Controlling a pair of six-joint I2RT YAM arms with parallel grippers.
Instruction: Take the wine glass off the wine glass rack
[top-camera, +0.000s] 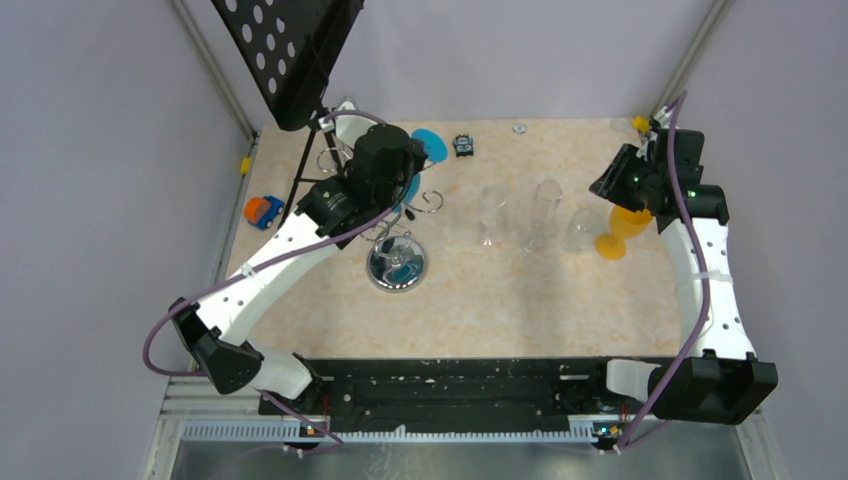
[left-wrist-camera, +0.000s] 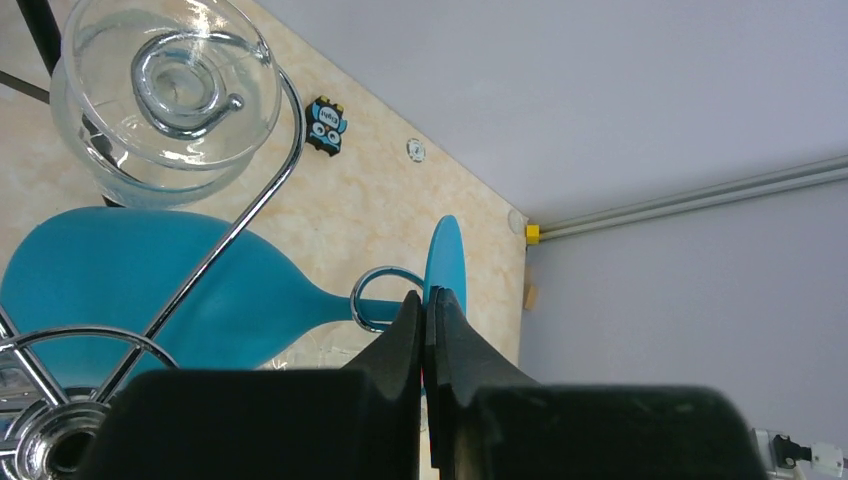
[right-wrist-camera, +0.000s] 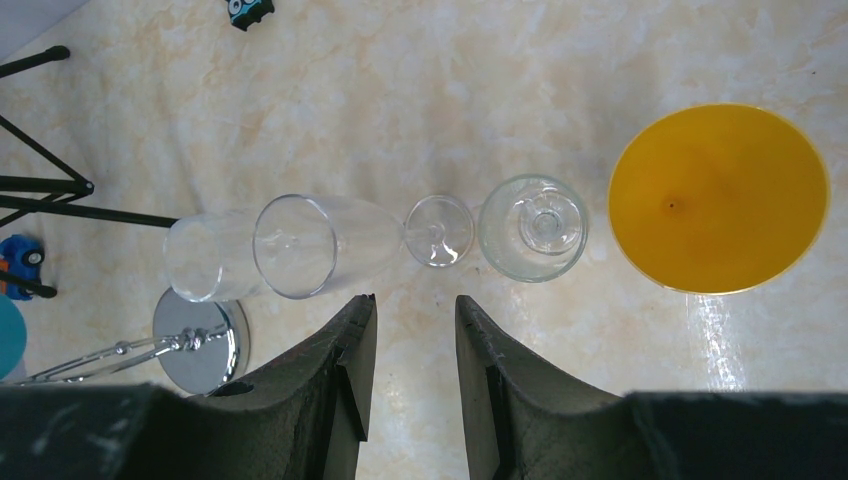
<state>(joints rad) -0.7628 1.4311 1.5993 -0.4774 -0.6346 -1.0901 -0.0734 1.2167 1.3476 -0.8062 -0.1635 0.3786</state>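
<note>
The silver wire wine glass rack (top-camera: 398, 265) stands on its round chrome base at the table's left middle. Its hooks also show in the left wrist view (left-wrist-camera: 215, 255). A blue wine glass (left-wrist-camera: 150, 290) hangs with its stem through a curled hook (left-wrist-camera: 372, 298). A clear glass (left-wrist-camera: 165, 90) hangs on another hook. My left gripper (left-wrist-camera: 428, 300) is shut on the thin edge of the blue glass's foot (left-wrist-camera: 446, 260). From above, the left gripper (top-camera: 415, 155) sits over the rack, hiding most of the blue glass (top-camera: 432, 145). My right gripper (right-wrist-camera: 413, 305) is open and empty.
Three clear glasses (top-camera: 493, 215) (top-camera: 545, 212) (top-camera: 582, 228) and an orange glass (top-camera: 620, 228) stand in a row at centre right, below the right gripper (top-camera: 612, 185). A black tripod stand with a perforated plate (top-camera: 290, 50) rises at back left. A toy car (top-camera: 263, 211) lies at the left edge.
</note>
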